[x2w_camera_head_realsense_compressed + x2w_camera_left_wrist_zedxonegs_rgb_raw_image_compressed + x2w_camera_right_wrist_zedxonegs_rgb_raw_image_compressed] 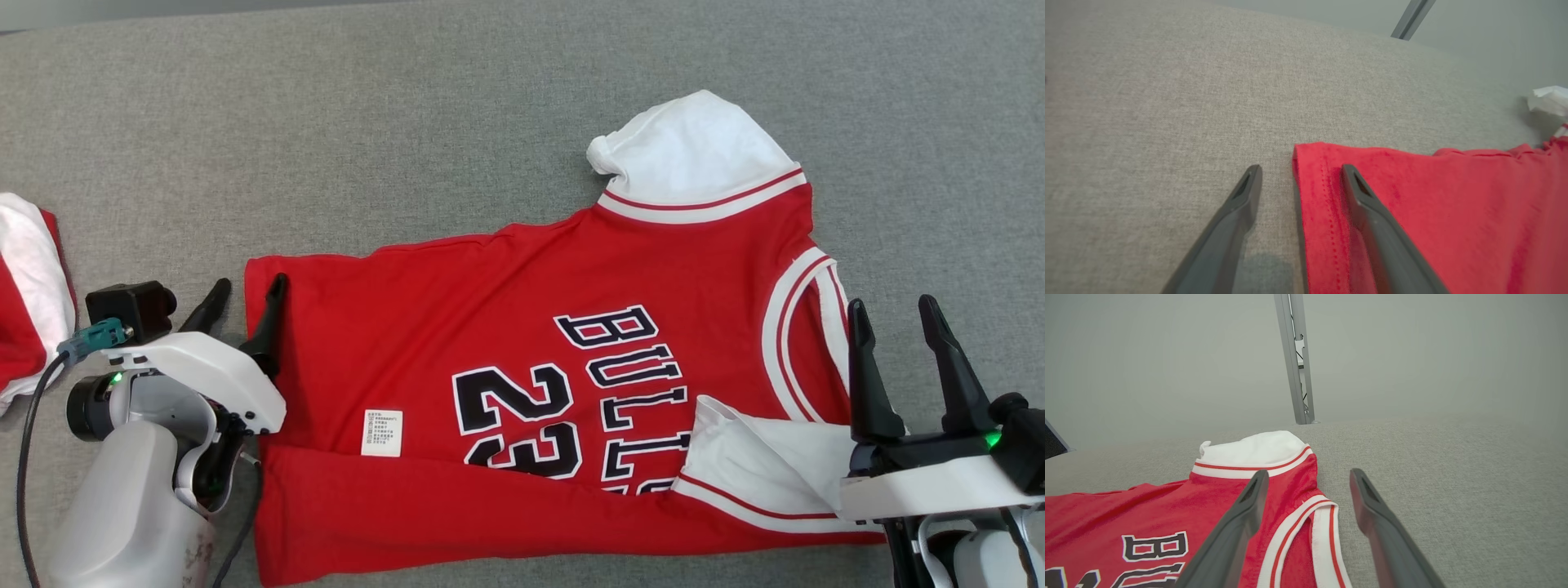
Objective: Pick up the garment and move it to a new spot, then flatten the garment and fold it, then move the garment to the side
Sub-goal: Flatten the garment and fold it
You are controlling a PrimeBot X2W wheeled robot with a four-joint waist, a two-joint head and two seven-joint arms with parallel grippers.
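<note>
The garment [457, 310] lay on the grey bench [408, 122], near edge folded over. The left end effector [251, 282] was released, straddling the hem, apparently positioned to grip it. The right end effector [892, 304], likewise released, hung in the air by the neckline edge, evidently for a matching hold.

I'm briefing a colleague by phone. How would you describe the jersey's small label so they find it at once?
A red jersey lies on the grey cloth surface. Near its hem, left of the black 23, sits the label. It is a small white rectangle with tiny print, unlike the larger plain white sleeves.
</note>
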